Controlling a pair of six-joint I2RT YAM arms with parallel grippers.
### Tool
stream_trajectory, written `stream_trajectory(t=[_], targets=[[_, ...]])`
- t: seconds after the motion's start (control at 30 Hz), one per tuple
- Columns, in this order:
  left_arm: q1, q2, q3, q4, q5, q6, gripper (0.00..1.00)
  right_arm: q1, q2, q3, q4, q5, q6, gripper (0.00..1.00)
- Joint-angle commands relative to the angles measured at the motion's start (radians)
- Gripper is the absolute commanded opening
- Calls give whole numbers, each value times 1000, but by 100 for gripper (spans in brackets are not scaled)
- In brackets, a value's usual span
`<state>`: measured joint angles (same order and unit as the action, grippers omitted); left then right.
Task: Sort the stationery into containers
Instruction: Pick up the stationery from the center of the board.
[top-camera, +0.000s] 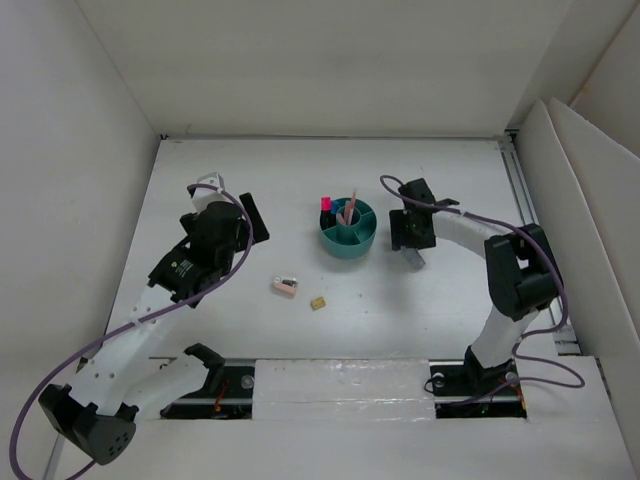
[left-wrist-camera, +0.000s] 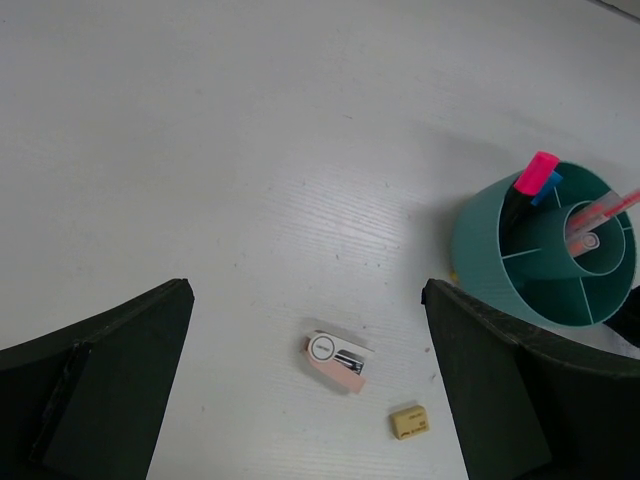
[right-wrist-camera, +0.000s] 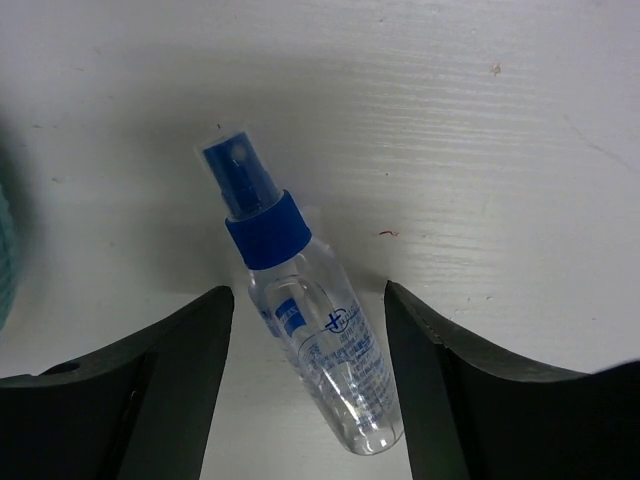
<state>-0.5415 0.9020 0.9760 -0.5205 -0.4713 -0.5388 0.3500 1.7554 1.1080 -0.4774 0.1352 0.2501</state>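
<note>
The round teal organizer (top-camera: 348, 240) stands mid-table with a pink-ended marker (left-wrist-camera: 537, 172), a blue-ended marker (left-wrist-camera: 546, 187) and thin pink-orange pens (left-wrist-camera: 600, 210) in it. A pale pink eraser (top-camera: 285, 286) and a tiny tan block (top-camera: 318, 302) lie on the table in front of the organizer, to its left. My left gripper (top-camera: 243, 216) is open and empty above the table, with the eraser (left-wrist-camera: 337, 362) seen between its fingers. My right gripper (top-camera: 410, 236) is open and straddles a clear bottle with a blue cap (right-wrist-camera: 330, 360) that lies flat; neither finger touches it.
White walls close in the table on the left, back and right. A rail (top-camera: 520, 190) runs along the right edge. The organizer (left-wrist-camera: 545, 250) sits close beside the right gripper's left finger.
</note>
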Motion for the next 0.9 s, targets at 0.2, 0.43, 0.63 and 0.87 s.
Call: stream_trajectory(t=[0.2, 0.43, 0.63, 0.87], targets=[[0, -17, -5, 19, 11, 20, 100, 38, 26, 38, -58, 90, 0, 57], [0, -17, -5, 19, 11, 20, 100, 47, 26, 38, -58, 101, 9, 11], [0, -17, -5, 28, 11, 20, 100, 47, 26, 50, -47, 115, 9, 0], [0, -8, -5, 28, 11, 20, 100, -35, -108, 134, 54, -26, 44, 0]])
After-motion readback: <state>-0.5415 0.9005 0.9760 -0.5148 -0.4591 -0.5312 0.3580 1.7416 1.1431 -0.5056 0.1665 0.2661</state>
